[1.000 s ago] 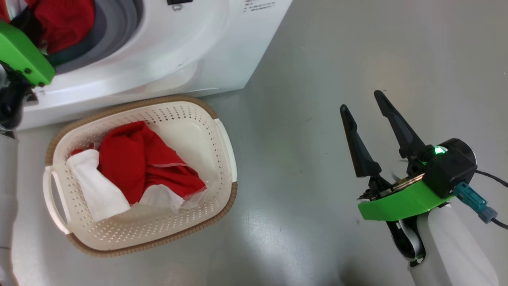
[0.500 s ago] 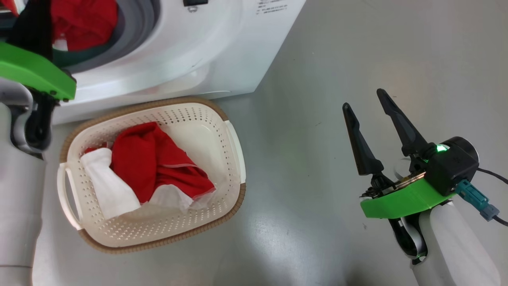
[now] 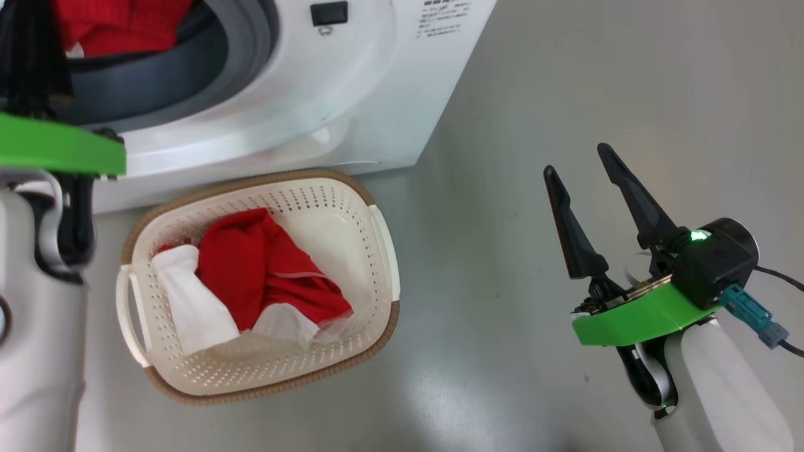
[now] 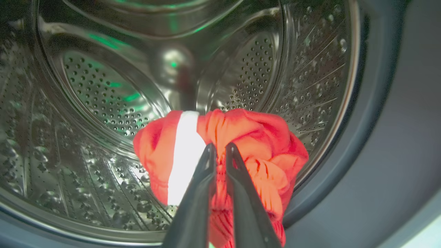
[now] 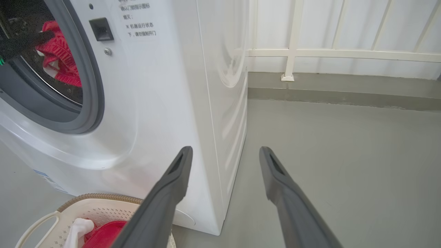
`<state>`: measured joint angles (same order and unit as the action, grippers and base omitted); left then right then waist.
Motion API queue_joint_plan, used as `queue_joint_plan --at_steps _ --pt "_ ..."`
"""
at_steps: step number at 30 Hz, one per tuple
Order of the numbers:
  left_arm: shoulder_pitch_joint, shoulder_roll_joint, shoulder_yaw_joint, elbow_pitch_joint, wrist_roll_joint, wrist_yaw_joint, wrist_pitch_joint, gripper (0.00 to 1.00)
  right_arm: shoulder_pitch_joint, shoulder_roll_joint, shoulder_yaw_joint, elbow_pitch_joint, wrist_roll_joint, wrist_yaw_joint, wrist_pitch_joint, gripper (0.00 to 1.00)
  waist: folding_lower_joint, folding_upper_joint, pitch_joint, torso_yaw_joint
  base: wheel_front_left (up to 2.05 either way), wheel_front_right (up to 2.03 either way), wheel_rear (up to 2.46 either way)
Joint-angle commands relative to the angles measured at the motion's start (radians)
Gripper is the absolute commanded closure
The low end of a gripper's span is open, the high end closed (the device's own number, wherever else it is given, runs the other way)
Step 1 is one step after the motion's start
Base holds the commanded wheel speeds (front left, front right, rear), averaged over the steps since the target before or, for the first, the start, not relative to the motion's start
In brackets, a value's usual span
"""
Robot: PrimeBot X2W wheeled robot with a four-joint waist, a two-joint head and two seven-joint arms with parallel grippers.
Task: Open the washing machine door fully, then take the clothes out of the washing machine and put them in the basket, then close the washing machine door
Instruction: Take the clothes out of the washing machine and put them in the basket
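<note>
The white washing machine [image 3: 301, 94] stands at the upper left with its drum [image 4: 103, 86] exposed; the washing machine door is out of view. My left gripper [image 4: 220, 146] reaches into the drum mouth, shut on a piece of the clothes, a bunched red garment [image 4: 255, 137] with a white stripe. The same garment [image 3: 119, 22] [image 5: 58, 58] hangs at the grey gasket. The basket [image 3: 377, 238] [image 5: 100, 198] sits on the floor just before the machine, holding red and white clothes [image 3: 264, 276]. My right gripper [image 3: 576, 160] [image 5: 224, 151] hovers open over the floor to the basket's right, holding nothing.
Grey floor [image 3: 565, 75] stretches right of the machine. In the right wrist view a white railing [image 5: 310, 53] and a low grey kerb run along the far wall. The door latch slot [image 3: 329, 12] is on the machine's front panel.
The head camera has shifted, so machine and basket sit further right in the picture. My left arm has risen, still gripping the garment. The right arm has not moved.
</note>
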<state>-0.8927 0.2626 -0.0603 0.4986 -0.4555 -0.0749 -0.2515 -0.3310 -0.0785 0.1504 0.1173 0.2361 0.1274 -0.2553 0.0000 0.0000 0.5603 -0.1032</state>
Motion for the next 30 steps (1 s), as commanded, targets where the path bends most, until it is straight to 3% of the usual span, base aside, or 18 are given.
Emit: queue_joint_plan --at_steps 1,6,12,30 --pt "0.051 0.031 0.047 -0.074 0.043 0.012 -0.010 1.00 0.023 0.001 0.024 -0.018 -0.004 0.003 -0.006 0.00 0.0000 0.0000 -0.021 0.008 0.00 0.00 0.00" --pt "0.172 -0.017 0.103 -0.225 0.161 0.023 -0.010 1.00 0.033 0.002 0.029 -0.007 -0.006 0.003 -0.006 0.00 0.0000 0.0000 -0.066 0.015 0.00 0.00 0.00" --pt "0.283 -0.063 0.148 -0.303 0.255 0.025 -0.010 1.00 0.054 0.000 0.030 0.004 -0.009 0.003 -0.006 0.00 0.0000 0.0000 -0.125 0.019 0.00 0.00 0.00" --pt "0.509 -0.165 0.222 -0.483 0.358 0.004 -0.010 1.00 0.104 0.010 0.043 0.028 -0.009 0.003 -0.006 0.00 0.0000 0.0000 -0.251 0.034 0.00 0.00 0.00"
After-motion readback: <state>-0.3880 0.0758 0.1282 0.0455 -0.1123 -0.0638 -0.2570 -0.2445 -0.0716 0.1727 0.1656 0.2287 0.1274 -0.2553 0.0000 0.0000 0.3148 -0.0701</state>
